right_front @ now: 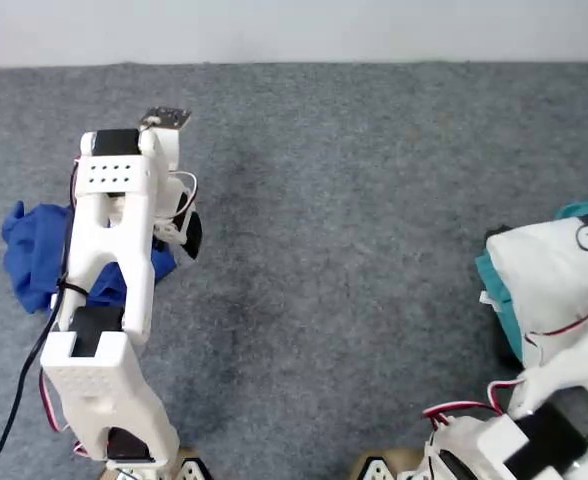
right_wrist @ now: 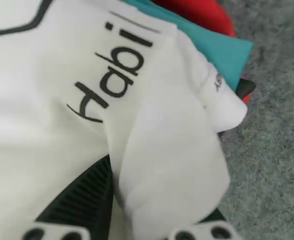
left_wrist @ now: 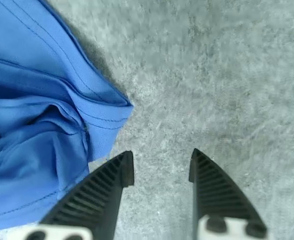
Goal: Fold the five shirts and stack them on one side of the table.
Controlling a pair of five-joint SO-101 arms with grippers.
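Shirts: pile building on one side, blue one waiting

We are judging the job as well past halfway. On the right arm's side of the table (right_front: 354, 200), a pile is lying at the edge. The white shirt (right_wrist: 62, 125) is sitting on top, with the teal shirt (right_wrist: 222, 50) and the red shirt (right_wrist: 202, 12) peeking out beneath it. A dark edge (right_wrist: 244, 87) is showing under those. We are guessing it is a fourth shirt, but we cannot tell.

The right claw (right_wrist: 157, 200) is pinching a thick fold of the white shirt, with cloth filling the gap between its jaws. The white shirt is looking bunched rather than flat, so we are not counting it as settled.

Well apart, on the left arm's side, the blue shirt (left_wrist: 32, 125) is lying crumpled and unfolded, its stitched hem rumpled into ridges. The left claw (left_wrist: 161, 160) is hanging about half open and gripping nothing. It is sitting over bare table just beside the hem.

We are reckoning the blue shirt needs folding and carrying across to the pile.
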